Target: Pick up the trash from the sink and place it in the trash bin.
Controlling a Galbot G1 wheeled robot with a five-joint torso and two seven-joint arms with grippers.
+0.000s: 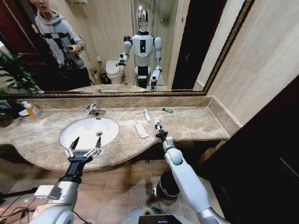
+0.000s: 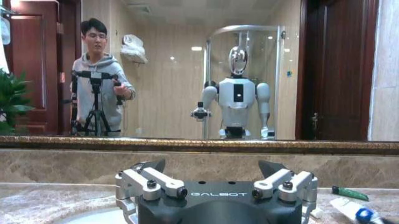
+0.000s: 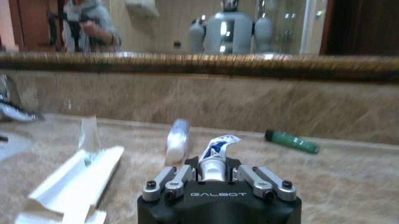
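Our right hand [image 3: 212, 173] clamps a small white blue-marked tube [image 3: 216, 151] beside the white oval sink [image 1: 88, 131]; our left hand [image 1: 84, 148] hovers spread and empty over the sink's front rim.

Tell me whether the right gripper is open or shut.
Shut: the right gripper has its fingers pressed against a small white tube on the counter.

Right gripper [image 3: 212, 173] clamped on a small white tube [image 3: 215, 156] above the marble worktop [image 3: 349, 182]; white packet [image 3: 74, 184], second tube [image 3: 177, 140] and green stick [image 3: 292, 142] lie nearby.
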